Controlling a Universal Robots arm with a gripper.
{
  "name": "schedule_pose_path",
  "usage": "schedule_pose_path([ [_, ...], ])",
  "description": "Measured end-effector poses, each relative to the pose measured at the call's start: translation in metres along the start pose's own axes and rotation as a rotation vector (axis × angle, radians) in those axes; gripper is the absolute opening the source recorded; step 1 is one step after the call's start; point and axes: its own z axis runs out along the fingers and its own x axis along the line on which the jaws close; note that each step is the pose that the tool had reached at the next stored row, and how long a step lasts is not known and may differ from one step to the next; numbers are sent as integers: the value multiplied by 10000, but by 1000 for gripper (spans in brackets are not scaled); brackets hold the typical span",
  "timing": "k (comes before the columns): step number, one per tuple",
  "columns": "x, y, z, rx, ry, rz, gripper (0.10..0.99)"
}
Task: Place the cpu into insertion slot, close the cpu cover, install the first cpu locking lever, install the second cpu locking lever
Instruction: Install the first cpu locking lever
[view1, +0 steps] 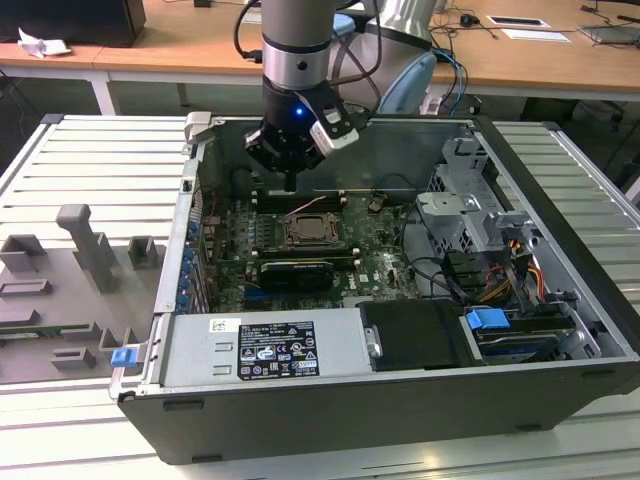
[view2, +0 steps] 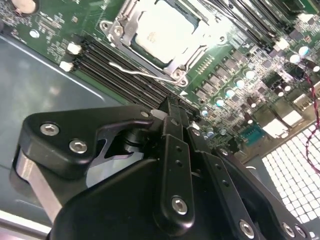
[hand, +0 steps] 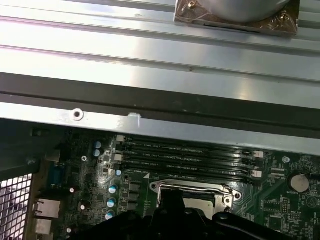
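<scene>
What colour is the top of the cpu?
Silvery-grey; the cpu shows best in the second wrist view.

CPU seated in its socket, cover lying closed over it.

The cpu (view2: 162, 30), a flat square chip with a pale silvery top, lies level inside the insertion slot (view1: 309, 229) in the middle of the green motherboard. The cpu cover (view2: 131, 17), a thin silvery metal frame with a large square window, is down flat around the chip, and the chip's top shows through this window. In the first wrist view one edge of the cpu cover (hand: 192, 189) is visible beside the long black memory slots.
</scene>
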Motion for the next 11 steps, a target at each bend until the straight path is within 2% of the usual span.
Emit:
schedule_pose_path([
  [1, -39, -4, 0, 0, -1, 16, 106],
  [2, -96, -12, 5, -50, -9, 30, 106],
  [3, -134, -17, 12, -156, -20, 37, 106],
  [4, -170, -21, 25, -221, -30, 45, 106],
  [6, -206, -29, 66, -232, -35, 103, 106],
  [11, -215, -37, 152, -229, -53, 121, 106],
])
